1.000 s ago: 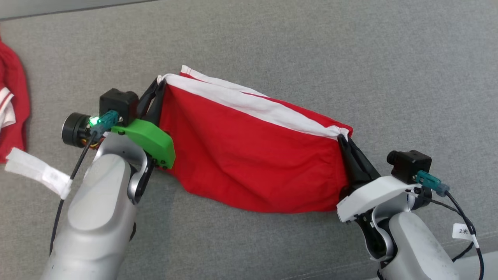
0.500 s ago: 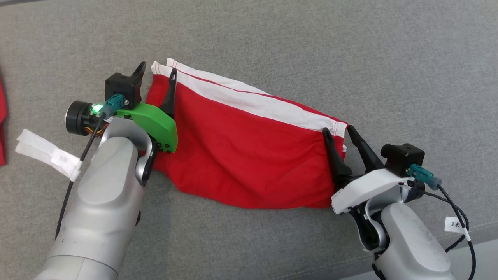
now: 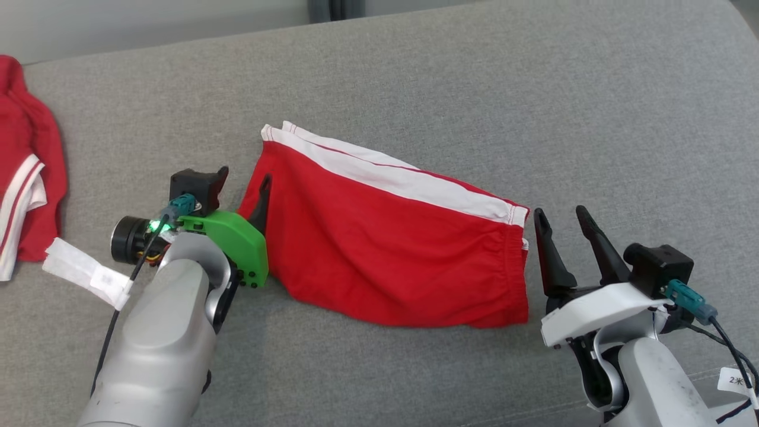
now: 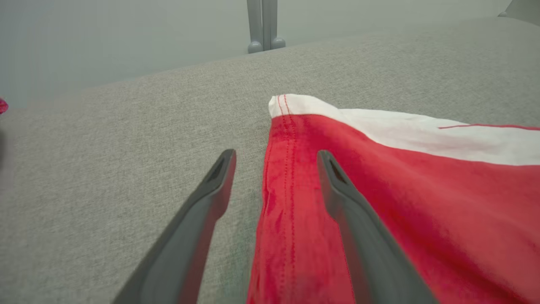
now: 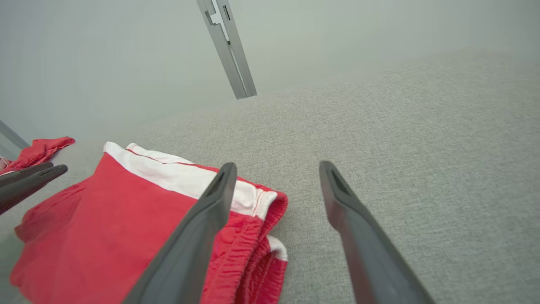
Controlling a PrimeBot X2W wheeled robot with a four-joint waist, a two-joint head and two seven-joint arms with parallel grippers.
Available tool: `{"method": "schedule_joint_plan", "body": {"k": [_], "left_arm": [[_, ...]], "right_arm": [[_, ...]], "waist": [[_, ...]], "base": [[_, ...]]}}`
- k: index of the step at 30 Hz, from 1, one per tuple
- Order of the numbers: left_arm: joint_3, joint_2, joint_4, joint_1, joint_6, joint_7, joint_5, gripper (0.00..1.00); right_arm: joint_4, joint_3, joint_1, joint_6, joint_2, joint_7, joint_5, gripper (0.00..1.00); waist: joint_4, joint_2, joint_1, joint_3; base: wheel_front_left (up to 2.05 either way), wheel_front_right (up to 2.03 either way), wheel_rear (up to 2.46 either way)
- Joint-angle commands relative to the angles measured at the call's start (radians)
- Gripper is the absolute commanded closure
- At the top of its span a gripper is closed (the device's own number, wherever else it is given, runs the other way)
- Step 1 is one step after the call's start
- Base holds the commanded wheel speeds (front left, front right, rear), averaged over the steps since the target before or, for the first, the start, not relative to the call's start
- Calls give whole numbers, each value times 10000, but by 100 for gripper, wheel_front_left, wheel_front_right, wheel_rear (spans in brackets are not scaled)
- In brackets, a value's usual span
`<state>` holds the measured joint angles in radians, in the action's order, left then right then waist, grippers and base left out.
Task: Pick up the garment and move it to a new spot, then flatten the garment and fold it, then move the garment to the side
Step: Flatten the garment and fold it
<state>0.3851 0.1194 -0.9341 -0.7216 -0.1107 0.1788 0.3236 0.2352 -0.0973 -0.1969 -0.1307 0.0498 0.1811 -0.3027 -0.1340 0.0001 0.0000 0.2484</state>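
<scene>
The garment (image 3: 391, 237) is a pair of red shorts with a white side stripe, lying folded and flat on the grey cushion (image 3: 533, 89). My left gripper (image 3: 244, 178) stands open at its left end. In the left wrist view this gripper (image 4: 276, 154) straddles the stitched hem of the garment (image 4: 400, 190), holding nothing. My right gripper (image 3: 560, 212) is open just right of the elastic waistband end, apart from the cloth. In the right wrist view the right gripper (image 5: 277, 166) has the garment (image 5: 105, 219) beside its left finger.
Another red garment with white stripes (image 3: 26, 178) lies at the cushion's far left, also in the right wrist view (image 5: 38, 150). A grey metal post (image 4: 262, 25) rises behind the cushion's back edge. A white tag (image 3: 86, 273) hangs on my left arm's cable.
Both grippers have opened and let go of the garment's top corners, then drawn back a little. The garment has settled flat. The head camera has also shifted.
</scene>
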Motion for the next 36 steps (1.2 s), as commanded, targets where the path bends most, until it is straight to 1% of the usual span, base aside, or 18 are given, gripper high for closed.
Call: {"method": "schedule_joint_plan", "body": {"k": [1, 7, 14, 15, 16, 17, 22, 28, 33, 36], "left_arm": [[4, 140, -119, 150, -35, -256, 162, 0], [254, 289, -413, 100, -145, -1553, 446, 0], [455, 314, -452, 112, -195, -2632, 844, 0], [514, 315, -434, 140, -200, -2761, 875, 46], [544, 325, -400, 161, -203, -2812, 892, 60], [598, 322, -334, 212, -190, -2834, 945, 100], [844, 337, 66, 508, -193, -2768, 1058, 100], [820, 374, 727, 846, -161, -2228, 1284, 100], [575, 361, 1135, 1578, 93, -1882, 1588, 100], [330, 342, 1452, 2231, 445, -1763, 1892, 100]], "right_arm": [[-255, 60, 216, 0, 16, -147, 69, 0], [-1218, 226, 604, 0, 15, -592, 139, 0], [-1683, 399, 772, 0, 15, -802, 178, 0], [-1709, 429, 775, 0, 16, -791, 205, 0], [-1730, 452, 778, 0, 16, -794, 220, 0], [-1748, 483, 780, 0, 14, -789, 249, 0], [-1767, 676, 836, 0, 13, -738, 303, 0], [-1734, 1040, 972, 0, 17, -712, 430, 0], [-1747, 1375, 1210, 0, 17, -814, 606, 0], [-1860, 1600, 1347, 0, 17, -879, 778, 0]], "waist": [[60, -1, 0, -205], [-119, -1, 0, -34], [-256, -1, 0, 179], [-267, -1, 0, 186], [-270, -1, 0, 185], [-268, -1, 0, 173], [-126, -1, 0, -33], [366, -1, 0, -551], [880, -1, 0, -1133], [1185, -1, 0, -1464]], "base": [[0, 0, 0], [0, 0, 0], [0, 0, 0], [0, 0, 0], [0, 0, 0], [0, 0, 0], [0, 0, 0], [0, 0, 0], [0, 0, 0], [0, 0, 0]]}}
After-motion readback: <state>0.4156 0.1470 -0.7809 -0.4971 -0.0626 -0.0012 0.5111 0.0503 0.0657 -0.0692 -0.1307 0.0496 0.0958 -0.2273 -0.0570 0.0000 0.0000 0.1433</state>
